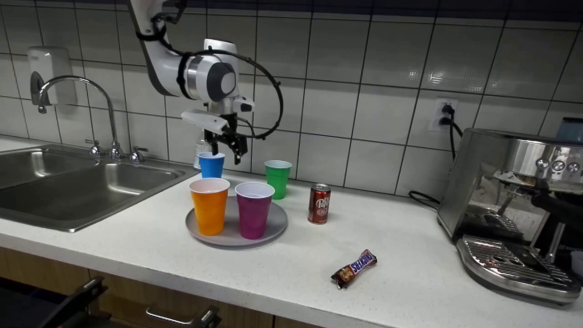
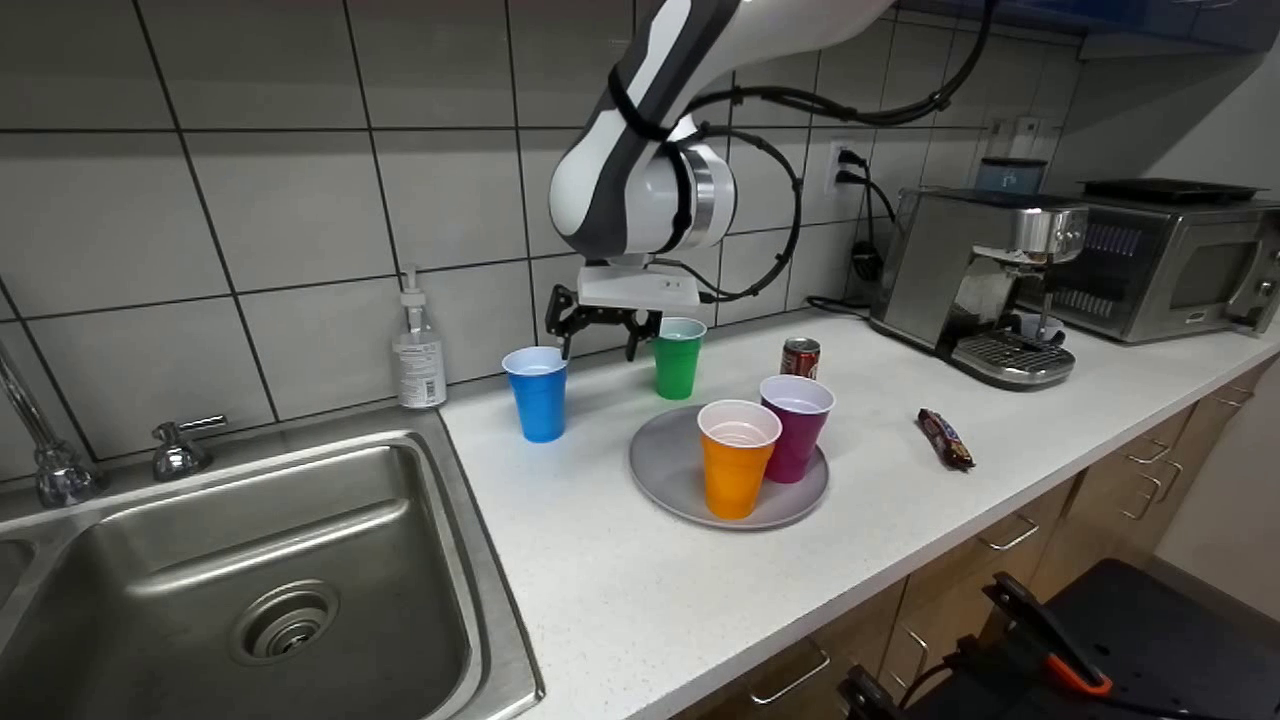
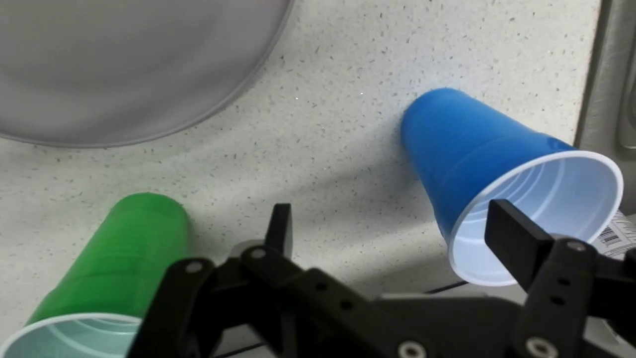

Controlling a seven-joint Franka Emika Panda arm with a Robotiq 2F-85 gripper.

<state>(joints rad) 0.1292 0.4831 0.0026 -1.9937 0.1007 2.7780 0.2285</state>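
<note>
Blue cup (image 2: 537, 402), green cup (image 2: 677, 368): one each, near one gripper (image 2: 599, 350).
Jaws wide apart, holding nothing; both cups stand near the countertop (image 2: 590, 590)'s wall-side edge, blue nearer the sink (image 2: 481, 560). One plate (image 2: 668, 462) carries two more: orange cup (image 2: 735, 478), purple cup (image 2: 796, 440).

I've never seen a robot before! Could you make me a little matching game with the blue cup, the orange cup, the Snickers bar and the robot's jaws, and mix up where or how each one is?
1. Blue cup
2. Orange cup
3. Snickers bar
4. Robot's jaws

A. Lying on the counter
B. Open, holding nothing
C. Standing directly on the counter
D. Standing on the gray plate

Right pairs: 1-C, 2-D, 3-A, 4-B
</note>
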